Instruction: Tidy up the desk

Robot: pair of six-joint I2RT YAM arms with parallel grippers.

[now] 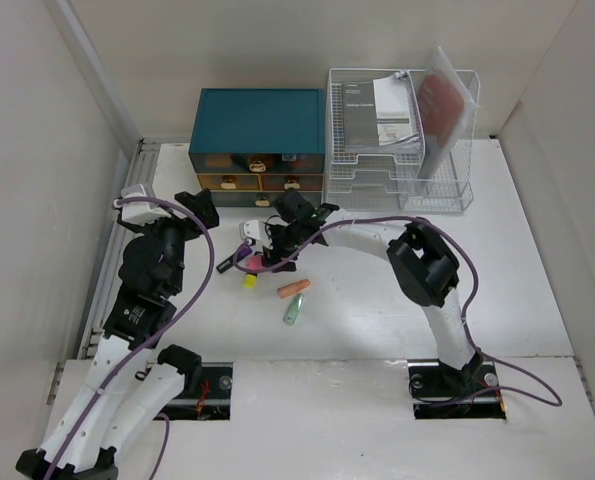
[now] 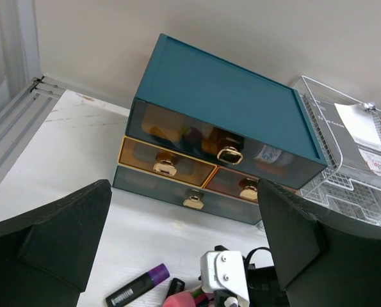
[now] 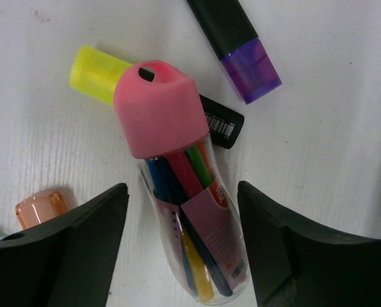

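Teal drawer chest [image 1: 258, 145] at back, white wire rack [image 1: 402, 150] just beside it (papers inside). Pink-capped clear tube of coloured pens [image 3: 177, 188] lies across yellow highlighter [image 3: 100, 75]; purple highlighter [image 3: 241, 45] near; orange highlighter [image 1: 293, 289] and pale green marker [image 1: 294, 310] lie apart

Drawer chest [image 1: 258, 135] left of wire rack [image 1: 402, 140], on desk [image 1: 377, 320]

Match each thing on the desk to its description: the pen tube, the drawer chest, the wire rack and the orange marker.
Things:
1. pen tube
2. drawer chest
3. wire rack
4. orange marker

Descriptions:
a. holds papers
b. lies between the open jaws of the right gripper
c. lies beside a green marker
d. teal, drawers shut

Pairs: 1-b, 2-d, 3-a, 4-c
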